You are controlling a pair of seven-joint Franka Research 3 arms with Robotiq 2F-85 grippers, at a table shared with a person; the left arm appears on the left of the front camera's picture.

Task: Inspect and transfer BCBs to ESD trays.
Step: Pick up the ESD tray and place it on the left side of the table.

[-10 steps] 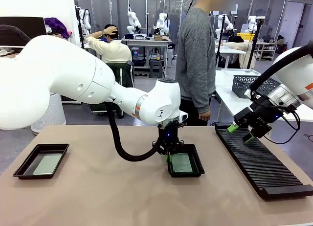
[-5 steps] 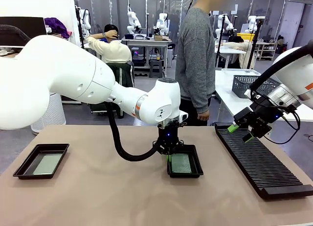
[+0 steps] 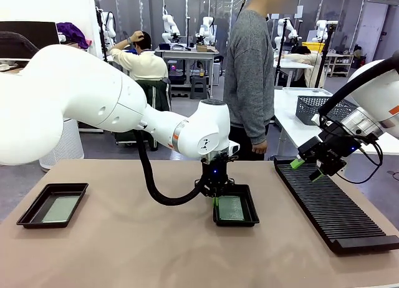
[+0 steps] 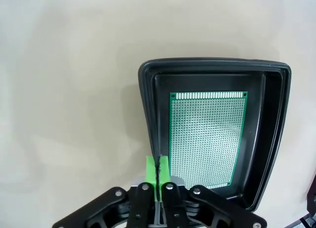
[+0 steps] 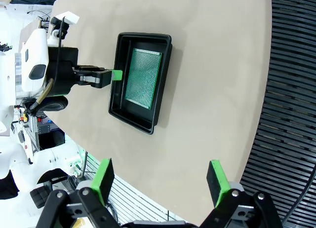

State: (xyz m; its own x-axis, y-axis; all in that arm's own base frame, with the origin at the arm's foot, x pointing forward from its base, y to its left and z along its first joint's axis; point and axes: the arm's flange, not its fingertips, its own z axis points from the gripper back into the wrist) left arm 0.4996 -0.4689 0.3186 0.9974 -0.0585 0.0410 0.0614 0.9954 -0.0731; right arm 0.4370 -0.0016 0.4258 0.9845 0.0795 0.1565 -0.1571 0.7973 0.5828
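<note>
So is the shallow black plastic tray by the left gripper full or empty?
Full: one green perforated circuit board lies flat on the floor of the shallow black plastic tray; the left gripper, shut, pinches its rim.

board (image 5: 143,78) in black tray (image 5: 163,80)

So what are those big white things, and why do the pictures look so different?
They are two robot arms at a brown table. One picture is taken from between the arms, looking across at a person. The other two come from small cameras on the robots' wrists, looking down past their fingers.

The left gripper is pinched shut on the rim of a black tray. A green circuit board lies flat inside. Another tray at the table's left side holds a circuit board too. The right gripper is open, holding nothing, above the far end of a long black slotted rack.
</note>
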